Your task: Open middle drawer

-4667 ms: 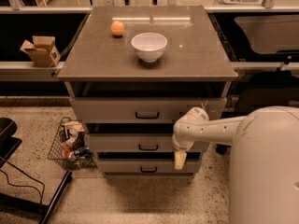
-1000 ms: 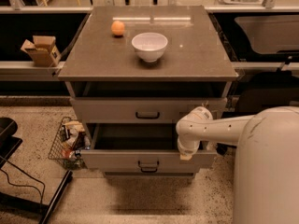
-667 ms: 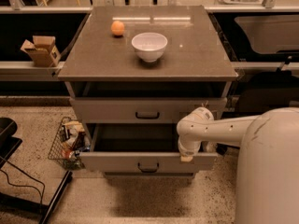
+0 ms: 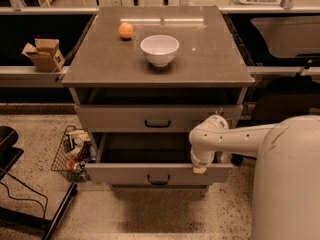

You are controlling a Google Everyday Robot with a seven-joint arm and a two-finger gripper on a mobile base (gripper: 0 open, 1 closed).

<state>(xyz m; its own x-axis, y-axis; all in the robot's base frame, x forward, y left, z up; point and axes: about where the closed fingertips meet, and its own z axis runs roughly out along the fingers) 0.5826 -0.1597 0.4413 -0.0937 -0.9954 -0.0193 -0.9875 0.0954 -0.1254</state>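
The middle drawer [image 4: 125, 174] is pulled well out of the grey cabinet; its inside looks dark and empty. Its plain grey front carries a small black bar handle [image 4: 159, 180] at the centre. My gripper [image 4: 200, 169] hangs from the white arm [image 4: 235, 139] that reaches in from the right. It sits at the top edge of the drawer front, right of the handle. The top drawer [image 4: 157, 118] above is shut. The lowest drawer is hidden under the open one.
A white bowl [image 4: 159, 49] and an orange [image 4: 125, 30] stand on the cabinet top [image 4: 210, 59]. A wire basket of items [image 4: 71, 154] stands on the floor at the left, partly hidden by the open drawer. A cardboard box [image 4: 44, 54] sits on a shelf far left. Black chair legs [image 4: 30, 204] at lower left.
Since the earliest frame the middle drawer has come out from shut to wide open. In the last second drawer and arm have barely moved.
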